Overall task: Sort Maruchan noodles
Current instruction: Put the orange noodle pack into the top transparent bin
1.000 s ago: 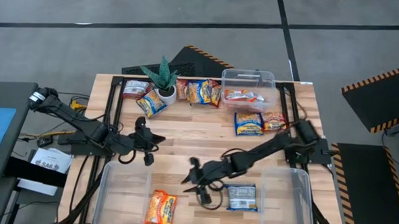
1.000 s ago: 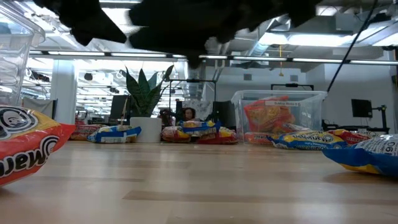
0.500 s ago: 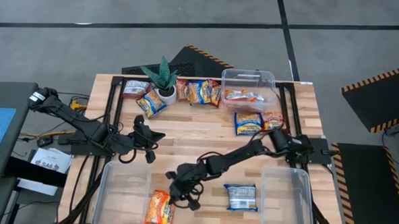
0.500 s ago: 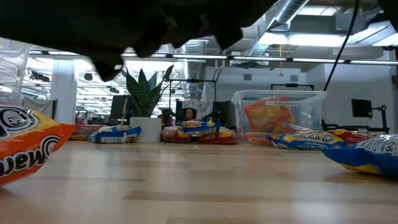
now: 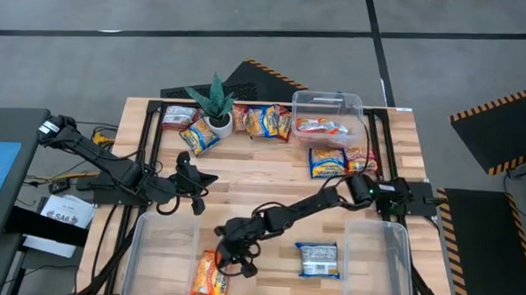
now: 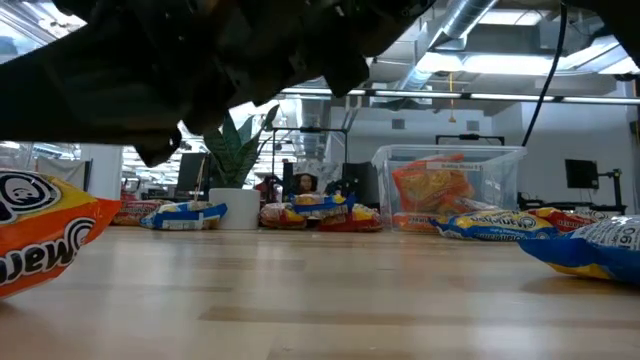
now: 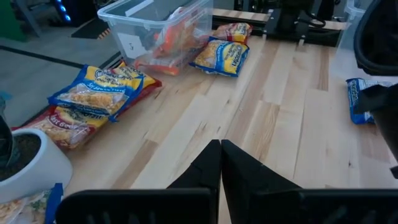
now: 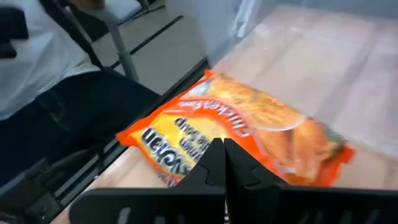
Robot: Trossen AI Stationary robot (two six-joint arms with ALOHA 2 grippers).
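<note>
Your right tool [image 5: 232,262] has swung further toward 9 o'clock since a second ago, leaving the blue-yellow packet [image 5: 318,259] lying flat at 5 o'clock on the counter [image 5: 271,166]; it now hangs over the orange-yellow packet [image 5: 211,274] at 6 o'clock, its fingers [image 8: 216,163] pressed together and holding nothing. That orange packet [image 8: 236,137] is flat and crinkly, beside the clear bin [image 5: 162,250] at 7 o'clock. Your left tool [image 5: 195,185] stays parked near 9 o'clock, fingers [image 7: 217,163] closed and empty. More packets [image 5: 262,121] line the 12 o'clock edge by the plant [image 5: 214,101], a red-white packet [image 5: 320,127] sits in the far bin [image 5: 329,104] at 1 o'clock, and two packets [image 5: 328,161] lie just in front of it
</note>
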